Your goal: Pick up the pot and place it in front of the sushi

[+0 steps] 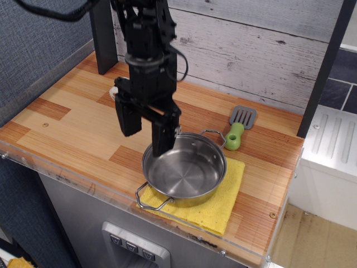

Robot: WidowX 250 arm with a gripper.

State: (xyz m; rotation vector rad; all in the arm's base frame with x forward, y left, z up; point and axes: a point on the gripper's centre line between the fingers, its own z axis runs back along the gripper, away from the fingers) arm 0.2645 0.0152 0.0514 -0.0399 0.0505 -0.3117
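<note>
Fingers [146, 127] spread apart, gripping nothing, two black prongs pointing down from a black arm reaching in from the top of the view. Right-hand prong in the picture hanging over the far left rim of the pot [184, 170]; contact with the rim impossible to tell. Left-hand prong outside the pot, above bare wood.

Shallow, round, shiny steel pot sitting upright near the front edge of the bench [72, 128], resting on a yellow cloth [226, 198]. One thin wire loop handle jutting toward the front left, the other toward the back right. Inside of the pot bare.

Sushi [114, 92] almost wholly hidden behind the arm, only a sliver of white showing at the arm's left edge, toward the back left of the bench, well apart from the pot.

Grey spatula with green handle [239, 128] lying flat to the back right, its handle end just beside the pot's rear loop handle.

Pale weathered plank wall [251, 50] behind the striped wooden bench.
</note>
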